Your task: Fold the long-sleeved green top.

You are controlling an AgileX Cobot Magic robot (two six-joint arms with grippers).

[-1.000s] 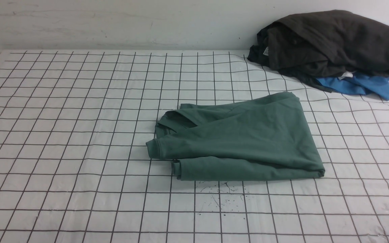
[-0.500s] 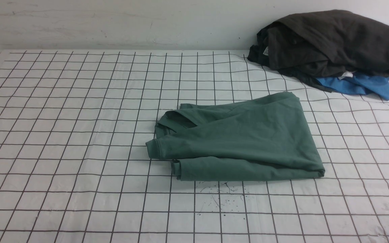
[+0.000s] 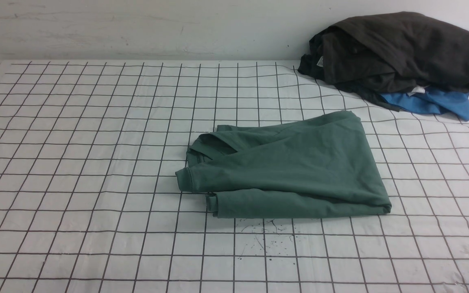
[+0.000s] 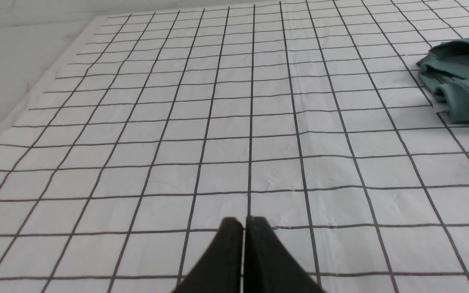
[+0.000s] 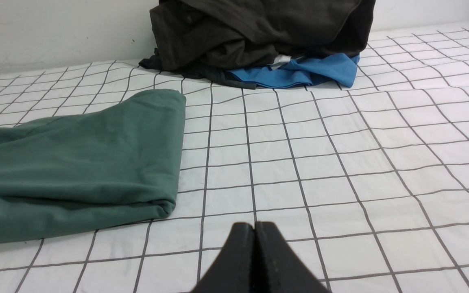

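Note:
The green long-sleeved top (image 3: 287, 167) lies folded into a compact rectangle in the middle of the gridded table, with two cuffed sleeve ends at its left side. Its logo does not show. Both arms are out of the front view. In the left wrist view my left gripper (image 4: 244, 221) is shut and empty above bare grid cloth, well away from the top's cuffs (image 4: 462, 87). In the right wrist view my right gripper (image 5: 254, 225) is shut and empty, a short way off the folded corner of the top (image 5: 75, 162).
A dark brown-black garment (image 3: 397, 49) is heaped on a bright blue garment (image 3: 433, 103) at the table's far right corner, against the wall. Ink specks (image 3: 267, 238) mark the white grid cloth (image 3: 75, 162) in front of the top. The table's left edge (image 4: 22, 106) is well to the left of the left gripper.

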